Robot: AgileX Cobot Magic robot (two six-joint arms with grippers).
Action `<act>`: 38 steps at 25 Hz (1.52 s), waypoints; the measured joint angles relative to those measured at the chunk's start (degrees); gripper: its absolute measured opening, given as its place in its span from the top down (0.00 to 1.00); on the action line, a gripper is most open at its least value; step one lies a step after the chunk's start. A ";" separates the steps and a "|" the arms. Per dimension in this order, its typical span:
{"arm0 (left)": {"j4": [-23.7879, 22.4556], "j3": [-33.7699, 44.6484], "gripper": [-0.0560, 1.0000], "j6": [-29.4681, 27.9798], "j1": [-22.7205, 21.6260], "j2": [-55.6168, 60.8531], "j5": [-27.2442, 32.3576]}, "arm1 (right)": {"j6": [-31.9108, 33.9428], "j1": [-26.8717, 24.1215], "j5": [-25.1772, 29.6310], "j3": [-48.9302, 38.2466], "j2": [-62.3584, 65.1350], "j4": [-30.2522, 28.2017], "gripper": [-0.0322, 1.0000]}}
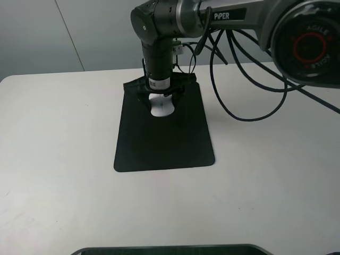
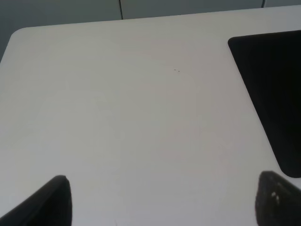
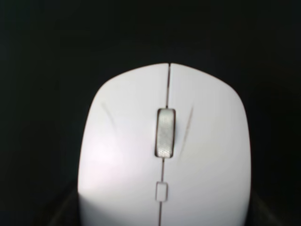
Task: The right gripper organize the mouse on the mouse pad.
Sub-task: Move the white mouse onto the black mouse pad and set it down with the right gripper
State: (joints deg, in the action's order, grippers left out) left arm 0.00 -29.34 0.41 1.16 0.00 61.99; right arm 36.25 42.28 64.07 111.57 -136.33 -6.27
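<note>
While the right claw (image 1: pixel 161 100) points straight down over the pad (image 1: pixel 164 143), its fingers straddle the mouse (image 1: pixel 162 107), which shows against the pad's far half. I cannot tell whether they pinch it or only flank it.

From the left wrist, the left claw (image 2: pixel 160 202) hangs spread over bare desk (image 2: pixel 117 103), with a corner of the pad close by.

From the right wrist, the mouse fills the view, black pad around it and its grey wheel (image 3: pixel 165 133) centred.

I judge the placing nearly done. The next move calls for making sure the mouse is down on the pad, then having the fingers cleanly clear of it and lifting straight up without nudging the mouse.
</note>
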 joint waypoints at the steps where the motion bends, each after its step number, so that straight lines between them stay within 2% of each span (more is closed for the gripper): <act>1: 0.00 0.00 0.24 0.00 0.00 0.00 0.00 | 0.98 0.27 -0.11 0.00 0.00 -0.20 0.52; 14: -0.31 0.00 0.24 0.00 0.00 0.00 0.00 | 7.67 2.72 -1.29 -0.34 -1.88 -2.12 0.52; 38: 0.00 0.00 0.24 0.00 0.00 0.00 0.00 | 6.60 2.82 -1.61 -1.01 -4.40 -3.49 0.51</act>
State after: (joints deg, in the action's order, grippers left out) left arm 0.00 -29.34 0.41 1.16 0.00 61.99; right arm 42.85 45.10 62.46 110.56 -140.73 -9.76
